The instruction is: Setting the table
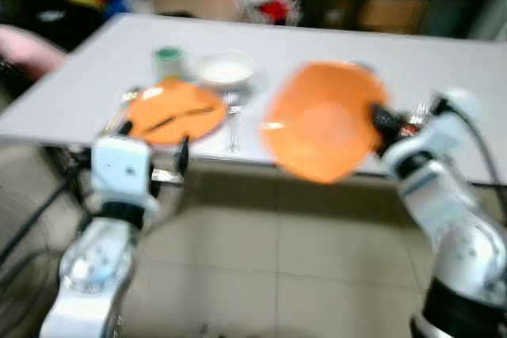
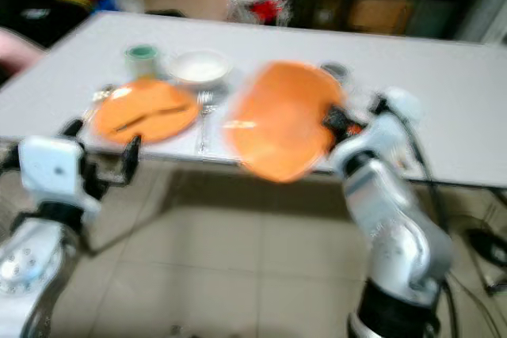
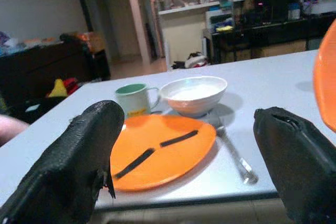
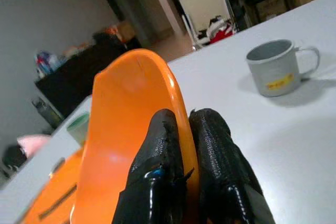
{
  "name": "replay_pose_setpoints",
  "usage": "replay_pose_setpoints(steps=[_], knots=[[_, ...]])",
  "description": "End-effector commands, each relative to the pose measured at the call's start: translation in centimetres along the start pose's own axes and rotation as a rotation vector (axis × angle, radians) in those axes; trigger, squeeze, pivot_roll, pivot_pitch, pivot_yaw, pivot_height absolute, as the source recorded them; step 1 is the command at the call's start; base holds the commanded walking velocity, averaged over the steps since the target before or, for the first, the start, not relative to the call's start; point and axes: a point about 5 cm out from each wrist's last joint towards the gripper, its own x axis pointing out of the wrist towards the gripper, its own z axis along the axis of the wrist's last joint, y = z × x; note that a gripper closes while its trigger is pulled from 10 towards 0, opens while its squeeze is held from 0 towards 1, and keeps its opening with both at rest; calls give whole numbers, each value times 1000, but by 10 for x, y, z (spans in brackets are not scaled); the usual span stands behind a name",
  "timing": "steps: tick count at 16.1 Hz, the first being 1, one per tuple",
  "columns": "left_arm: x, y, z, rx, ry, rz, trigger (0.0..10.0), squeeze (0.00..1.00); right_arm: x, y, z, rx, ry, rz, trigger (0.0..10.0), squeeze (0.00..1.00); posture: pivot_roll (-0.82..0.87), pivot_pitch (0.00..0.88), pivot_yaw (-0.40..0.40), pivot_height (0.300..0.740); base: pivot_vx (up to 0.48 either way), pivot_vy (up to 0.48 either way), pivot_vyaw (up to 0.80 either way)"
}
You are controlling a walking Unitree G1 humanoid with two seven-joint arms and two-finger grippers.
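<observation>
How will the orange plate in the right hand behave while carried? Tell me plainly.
The orange plate looks stiff: pinched at one rim by the right hand, it holds its shape without sagging. It seems light, since that edge grip alone carries it. Its glossy surface may be slippery, and held tilted on edge it could slide from the fingers.

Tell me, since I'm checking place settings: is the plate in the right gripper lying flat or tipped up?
Tipped up. The right gripper pinches the orange plate by its rim, holding it on edge above the table.
</observation>
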Motion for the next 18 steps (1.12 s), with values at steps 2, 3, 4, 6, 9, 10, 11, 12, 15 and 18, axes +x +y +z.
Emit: replay_pose_setpoints(steps=[2, 3, 4, 6, 9, 10, 11, 12, 15, 18], knots=[[-1, -6, 4, 0, -20, -36, 10000, 0, -1, -5, 9, 80, -20, -22, 10000, 0, -111, 0, -1, 740, 375, 0, 0], [-1, -8, 4, 0, -20, -52, 10000, 0, 0, -6, 8, 125, -2, -16, 10000, 0, -111, 0, 0, 740, 371, 0, 0], [-2, -10, 4, 4, -19, -68, 10000, 0, 2, -6, 6, 169, 15, -8, 10000, 0, -110, 0, 0, 740, 368, 0, 0], [-2, -12, 5, 8, -26, -92, 10000, 0, 2, -5, 10, 222, 5, 21, 10000, 0, -109, 0, 0, 740, 362, 0, 0], [-1, -15, 6, 6, -31, -113, 10000, 0, 3, -6, 19, 247, -36, 41, 10000, 0, -111, 0, 9, 740, 360, 0, 0], [-1, -16, 6, 5, -30, -121, 10000, 0, 3, -6, 20, 241, -38, 43, 10000, 0, -112, 0, 12, 740, 352, 0, 0], [0, -18, 6, 6, -30, -131, 10000, 0, 3, -5, 21, 236, -32, 52, 10000, 0, -110, 0, 12, 740, 352, 0, 0], [0, -20, 6, 7, -29, -138, 10000, 0, 3, -4, 21, 239, -19, 59, 10000, 0, -110, 0, 12, 740, 352, 0, 0], [0, -21, 6, 10, -29, -146, 10000, 0, 2, -8, 15, 235, 30, 32, 10000, 0, -107, 0, 12, 740, 346, 0, 0], [1, -25, 6, 10, -29, -171, 10000, 0, 2, -11, 9, 262, 64, 17, 10000, 0, -108, 0, 18, 740, 342, 0, 0]])
